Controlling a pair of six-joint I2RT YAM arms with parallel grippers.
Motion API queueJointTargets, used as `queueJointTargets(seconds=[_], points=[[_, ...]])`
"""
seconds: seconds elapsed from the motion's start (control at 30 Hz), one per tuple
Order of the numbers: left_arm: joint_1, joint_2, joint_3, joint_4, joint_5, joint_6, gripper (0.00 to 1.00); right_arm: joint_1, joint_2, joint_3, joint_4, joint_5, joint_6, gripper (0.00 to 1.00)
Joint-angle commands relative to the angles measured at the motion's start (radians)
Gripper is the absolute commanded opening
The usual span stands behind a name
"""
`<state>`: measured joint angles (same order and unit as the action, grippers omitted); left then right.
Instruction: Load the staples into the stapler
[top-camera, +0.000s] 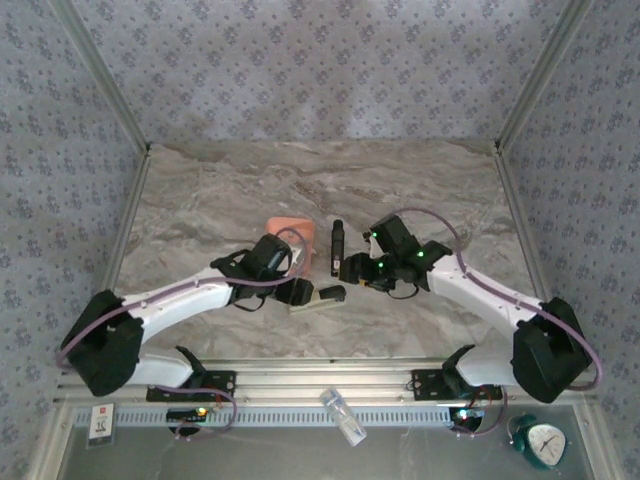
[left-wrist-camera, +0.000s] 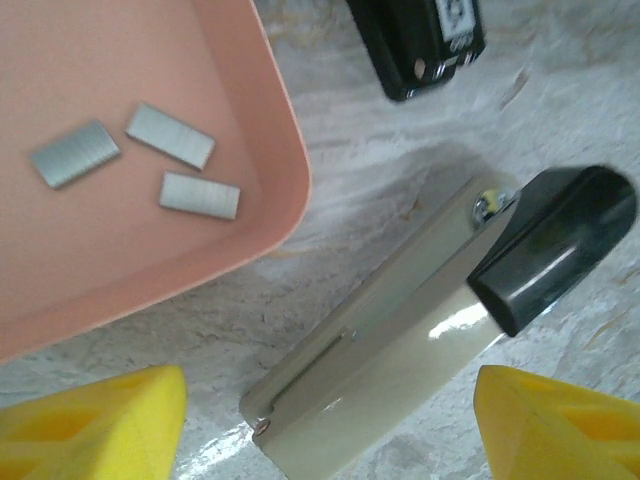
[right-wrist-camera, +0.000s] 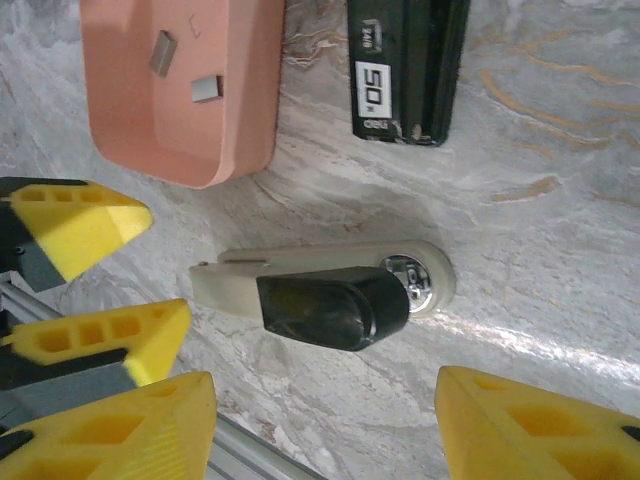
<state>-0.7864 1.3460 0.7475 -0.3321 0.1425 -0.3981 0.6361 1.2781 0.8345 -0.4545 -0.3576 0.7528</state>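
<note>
Staples (left-wrist-camera: 170, 135): three grey strips loose in salmon tray (left-wrist-camera: 270, 120), upper left. Stapler (left-wrist-camera: 400, 340) just beside, on table (left-wrist-camera: 380, 170), seemingly shut. Left tool (left-wrist-camera: 330, 425) wide, empty, poised over it; right tool (right-wrist-camera: 330, 420) wide too. Likely next: open stapler, then pinch strip.

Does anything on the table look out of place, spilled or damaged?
Nothing looks spilled or broken. The staples lie loose at different angles in the tray; the beige stapler lies on the table beside it.
</note>
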Motion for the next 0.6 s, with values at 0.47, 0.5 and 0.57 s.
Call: queueJointTargets(seconds=[0.47,0.5,0.57], points=[[-0.016,0.123,0.028,0.021,0.266,0.106,0.78,0.082,-0.094,-0.107,0.021,0.123,0.198,0.62],[-0.019,0.123,0.029,0.023,0.281,0.109,0.78,0.084,-0.095,-0.109,0.013,0.136,0.207,0.62],[-0.031,0.131,0.037,0.024,0.322,0.114,0.77,0.096,-0.101,-0.114,-0.002,0.158,0.235,0.62]])
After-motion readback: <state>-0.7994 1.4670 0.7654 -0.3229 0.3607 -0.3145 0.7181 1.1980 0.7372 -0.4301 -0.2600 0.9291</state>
